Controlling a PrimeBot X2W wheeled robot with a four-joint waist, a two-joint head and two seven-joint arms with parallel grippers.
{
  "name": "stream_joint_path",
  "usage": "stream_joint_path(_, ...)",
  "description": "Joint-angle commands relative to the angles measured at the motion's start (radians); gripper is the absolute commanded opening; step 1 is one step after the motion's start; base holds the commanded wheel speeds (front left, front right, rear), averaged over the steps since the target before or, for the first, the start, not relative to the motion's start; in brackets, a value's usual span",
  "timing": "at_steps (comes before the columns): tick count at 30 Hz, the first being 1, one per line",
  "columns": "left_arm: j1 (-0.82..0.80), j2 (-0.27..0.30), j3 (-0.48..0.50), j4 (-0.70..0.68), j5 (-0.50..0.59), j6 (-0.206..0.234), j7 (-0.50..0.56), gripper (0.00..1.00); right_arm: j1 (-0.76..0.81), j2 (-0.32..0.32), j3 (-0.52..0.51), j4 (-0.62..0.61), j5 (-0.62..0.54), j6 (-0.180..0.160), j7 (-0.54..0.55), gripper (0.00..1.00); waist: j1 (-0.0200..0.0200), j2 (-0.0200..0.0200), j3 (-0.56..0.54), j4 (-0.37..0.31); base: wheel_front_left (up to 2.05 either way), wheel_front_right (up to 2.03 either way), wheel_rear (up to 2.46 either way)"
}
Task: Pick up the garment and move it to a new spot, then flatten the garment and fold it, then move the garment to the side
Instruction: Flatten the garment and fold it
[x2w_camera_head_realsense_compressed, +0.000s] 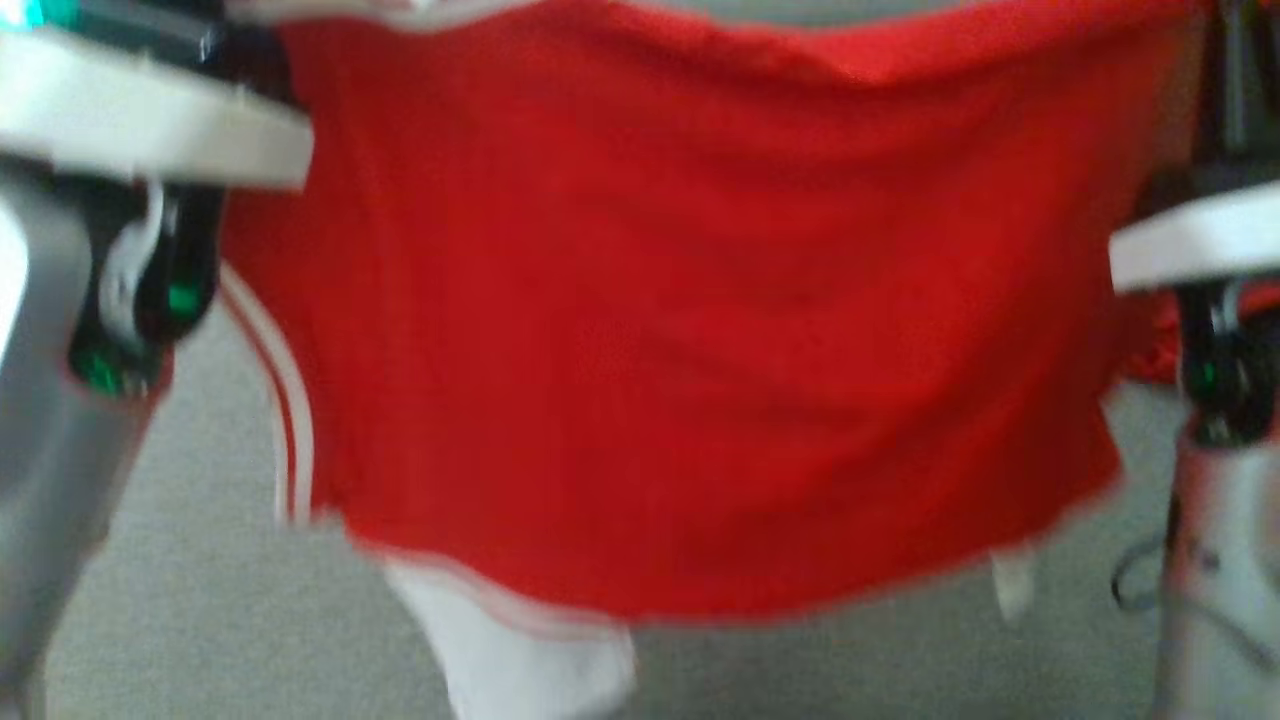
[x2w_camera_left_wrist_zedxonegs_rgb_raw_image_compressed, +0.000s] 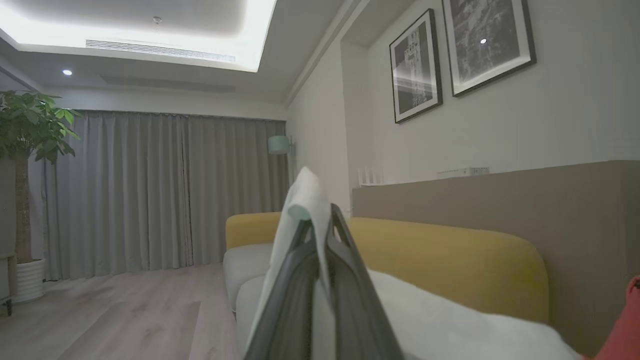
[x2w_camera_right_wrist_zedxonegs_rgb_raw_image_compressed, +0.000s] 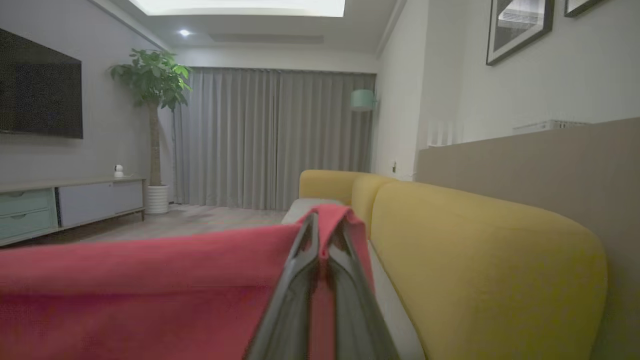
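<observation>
The red garment (x2w_camera_head_realsense_compressed: 680, 330) is hanging spread out in the air between both arms. The left gripper (x2w_camera_left_wrist_zedxonegs_rgb_raw_image_compressed: 320, 227) is pinching its white edge, and the right gripper (x2w_camera_right_wrist_zedxonegs_rgb_raw_image_compressed: 326, 235) is clamped on a red corner.

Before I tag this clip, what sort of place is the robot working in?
Most likely a home living room: a yellow sofa, a wall-mounted TV above a low cabinet, and floor-length grey curtains.
</observation>
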Motion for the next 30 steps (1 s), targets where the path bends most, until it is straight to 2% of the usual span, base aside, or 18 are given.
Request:
stream_joint_path(1, -0.136, 0.027, 0.029, 0.024, 0.025, -0.020, 0.016, 0.00, -0.122, -0.008, 0.041, 0.010, -0.004, -0.001, 0.005, 0.00, -0.0002, 0.0000, 0.100, -0.006, 0.00, 0.00, 0.00)
stream_joint_path(6, -0.368, -0.011, -0.028, 0.254, 0.117, -0.073, 0.007, 0.00, -0.366, -0.033, 0.062, 0.218, -0.055, -0.001, -0.025, 0.00, -0.0002, 0.0000, 0.171, -0.006, 0.00, 0.00, 0.00)
stream_joint_path(13, -0.615, -0.116, -0.053, 0.540, 0.185, -0.101, -0.104, 0.00, -0.654, -0.022, 0.046, 0.522, -0.158, -0.001, -0.097, 0.00, -0.0002, 0.0000, 0.219, 0.016, 0.00, 0.00, 0.00)
stream_joint_path(14, -0.615, -0.116, -0.053, 0.540, 0.185, -0.101, -0.104, 0.00, -0.654, -0.022, 0.046, 0.522, -0.158, -0.001, -0.097, 0.00, -0.0002, 0.0000, 0.219, 0.016, 0.00, 0.00, 0.00)
stream_joint_path(20, -0.650, -0.186, -0.052, 0.687, 0.156, -0.122, -0.173, 0.00, -0.763, -0.022, 0.002, 0.718, -0.268, -0.001, -0.144, 0.00, -0.0002, 0.0000, 0.301, 0.062, 0.00, 0.00, 0.00)
stream_joint_path(30, -0.506, -0.234, -0.042, 0.764, 0.097, -0.134, -0.285, 0.00, -0.760, -0.014, -0.102, 0.904, -0.372, -0.001, -0.276, 0.00, -0.0002, 0.0000, 0.484, 0.094, 0.00, 0.00, 0.00)
